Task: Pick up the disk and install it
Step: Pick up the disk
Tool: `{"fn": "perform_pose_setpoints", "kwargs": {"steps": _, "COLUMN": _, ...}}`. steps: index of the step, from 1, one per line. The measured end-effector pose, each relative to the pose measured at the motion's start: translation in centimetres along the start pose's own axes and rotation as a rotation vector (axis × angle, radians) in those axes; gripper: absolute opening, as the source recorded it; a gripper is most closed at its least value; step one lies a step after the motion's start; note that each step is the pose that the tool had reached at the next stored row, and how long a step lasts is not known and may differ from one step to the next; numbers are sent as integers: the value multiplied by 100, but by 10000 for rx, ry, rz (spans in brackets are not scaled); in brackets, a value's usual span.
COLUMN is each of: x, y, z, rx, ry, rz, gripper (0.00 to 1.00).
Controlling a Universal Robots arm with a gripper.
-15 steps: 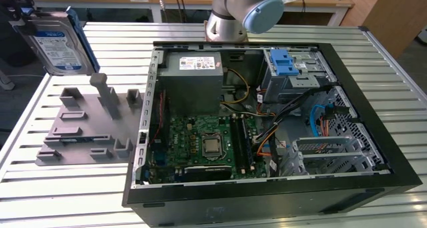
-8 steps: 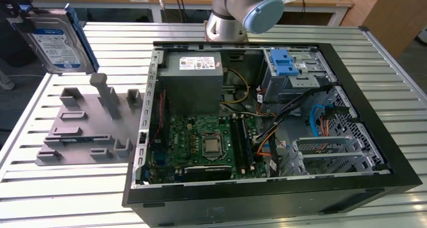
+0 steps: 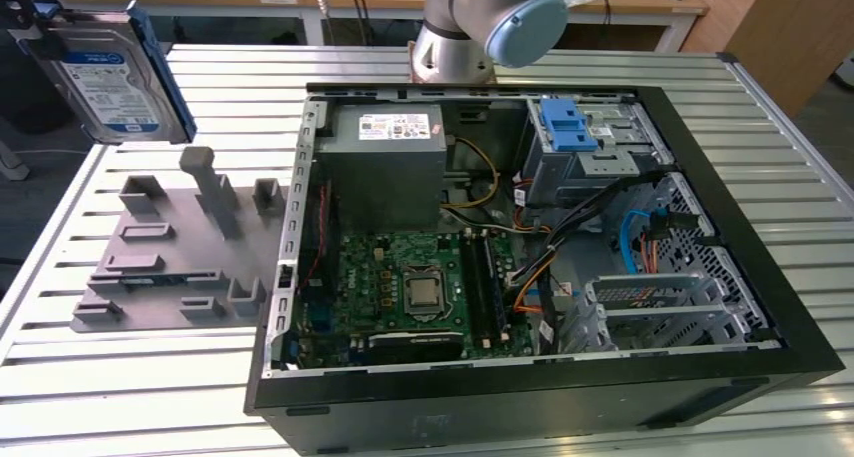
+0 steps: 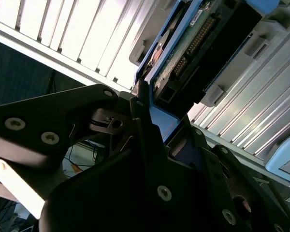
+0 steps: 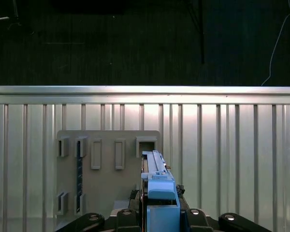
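The jaws are clamped on the disk [image 3: 114, 77], its blue-and-white label [image 3: 94, 62] showing, above the grey fixture [image 3: 174, 247].

One disk [image 3: 107, 72], one case [image 3: 534, 409], one fixture [image 3: 163, 245]

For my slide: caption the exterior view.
Gripper holds the blue-framed metal hard disk aloft beside the open black computer case.

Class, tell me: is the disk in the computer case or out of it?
Out. The disk hangs in the air at the exterior view's left, gripped between the fingers, apart from the open computer case.
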State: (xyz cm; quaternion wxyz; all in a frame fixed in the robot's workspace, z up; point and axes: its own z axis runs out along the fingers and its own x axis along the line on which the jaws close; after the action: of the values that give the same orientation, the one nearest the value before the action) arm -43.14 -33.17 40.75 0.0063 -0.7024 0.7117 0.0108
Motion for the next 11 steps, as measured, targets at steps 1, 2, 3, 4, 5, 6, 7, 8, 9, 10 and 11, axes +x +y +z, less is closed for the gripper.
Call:
{"fn": "perform_pose_setpoints", "kwargs": {"steps": 1, "x": 0, "y": 0, "z": -11, "rx": 0, "ry": 0, "rz": 0, "gripper": 36}}
{"fn": "perform_pose_setpoints", "kwargs": {"steps": 2, "x": -1, "y": 0, "z": -25, "rx": -1, "ry": 1, "rz": 0, "gripper": 36}}
{"fn": "perform_pose_setpoints", "kwargs": {"steps": 3, "x": -1, "y": 0, "z": -41, "rx": -2, "ry": 1, "rz": -1, "gripper": 36}}
{"fn": "perform_pose_setpoints", "kwargs": {"steps": 4, "x": -2, "y": 0, "z": -55, "rx": 0, "ry": 0, "rz": 0, "gripper": 36}}
{"fn": "perform_pose_setpoints", "kwargs": {"steps": 5, "x": -2, "y": 0, "z": -69, "rx": 0, "ry": 0, "rz": 0, "gripper": 36}}
{"fn": "perform_pose_setpoints", "kwargs": {"steps": 6, "x": -2, "y": 0, "z": -84, "rx": 1, "ry": 0, "rz": 0, "gripper": 36}}
{"fn": "perform_pose_setpoints", "kwargs": {"steps": 7, "x": -3, "y": 0, "z": -99, "rx": 1, "ry": 0, "rz": 0, "gripper": 36}}
{"fn": "perform_pose_setpoints", "kwargs": {"steps": 8, "x": -3, "y": 0, "z": -112, "rx": 1, "ry": 0, "rz": 0, "gripper": 36}}
{"fn": "perform_pose_setpoints", "kwargs": {"steps": 9, "x": -3, "y": 1, "z": -126, "rx": 0, "ry": 0, "rz": 0, "gripper": 36}}
{"fn": "perform_pose_setpoints", "kwargs": {"steps": 10, "x": -3, "y": 1, "z": -138, "rx": 0, "ry": 0, "rz": 0, "gripper": 36}}
{"fn": "perform_pose_setpoints", "kwargs": {"steps": 11, "x": -4, "y": 1, "z": -149, "rx": 0, "ry": 0, "rz": 0, "gripper": 36}}
